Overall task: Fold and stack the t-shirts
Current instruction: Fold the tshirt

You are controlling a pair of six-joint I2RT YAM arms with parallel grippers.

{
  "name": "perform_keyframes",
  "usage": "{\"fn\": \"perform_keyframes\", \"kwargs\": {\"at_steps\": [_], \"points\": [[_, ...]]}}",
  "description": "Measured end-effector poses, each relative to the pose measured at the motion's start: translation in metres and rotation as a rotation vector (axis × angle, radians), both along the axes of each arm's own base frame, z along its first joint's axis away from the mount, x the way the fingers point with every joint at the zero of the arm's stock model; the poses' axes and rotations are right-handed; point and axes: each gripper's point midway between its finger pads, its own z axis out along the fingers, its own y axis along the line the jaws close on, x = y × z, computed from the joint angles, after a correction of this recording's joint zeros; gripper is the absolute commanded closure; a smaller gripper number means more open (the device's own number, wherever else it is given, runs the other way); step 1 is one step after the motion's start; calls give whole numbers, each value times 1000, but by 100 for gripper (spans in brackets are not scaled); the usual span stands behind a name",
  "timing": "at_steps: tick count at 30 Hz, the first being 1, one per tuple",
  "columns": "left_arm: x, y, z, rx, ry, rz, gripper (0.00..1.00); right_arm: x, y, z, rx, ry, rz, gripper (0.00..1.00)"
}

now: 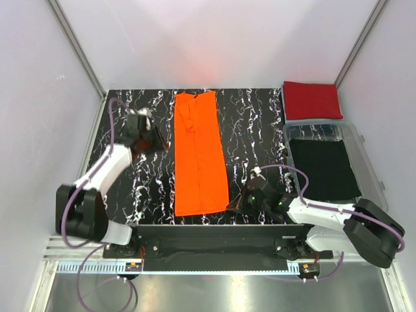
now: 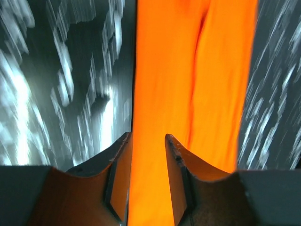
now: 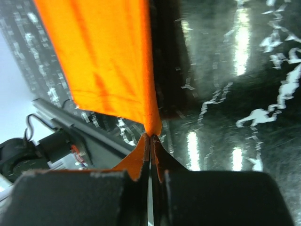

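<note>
**Hem corner caught, far edge untouched**

From top cam: shows orange t-shirt [image 1: 200, 156] laid as a long narrow strip down mid table [image 1: 143, 188], w/ deep red t-shirt [image 1: 312, 99] folded at far right corner, just beyond a clear bin [image 1: 370, 162]. Puts right claw [image 1: 233, 204] at strip's near right corner and left claw [image 1: 160, 140] just beside its far left edge, but can't settle either grip from up there. Via rt wrist cam: confirms right claw [image 3: 151, 136] pinched tight on that orange corner. Via lt wrist cam, blurred: shows left claw [image 2: 146, 139] parted narrowly, nothing between, orange cloth beyond the gap.
</note>
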Motion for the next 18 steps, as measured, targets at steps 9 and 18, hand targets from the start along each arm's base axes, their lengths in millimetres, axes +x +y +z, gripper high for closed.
{"fn": "perform_keyframes", "kwargs": {"at_steps": [9, 18], "points": [[-168, -27, -73, 87, 242, -130, 59, 2, 2, 12, 30, -31, 6, 100], [-223, -43, -88, 10, 286, -117, 58, 1, 2, 9, 23, -26, 6, 100]]}}
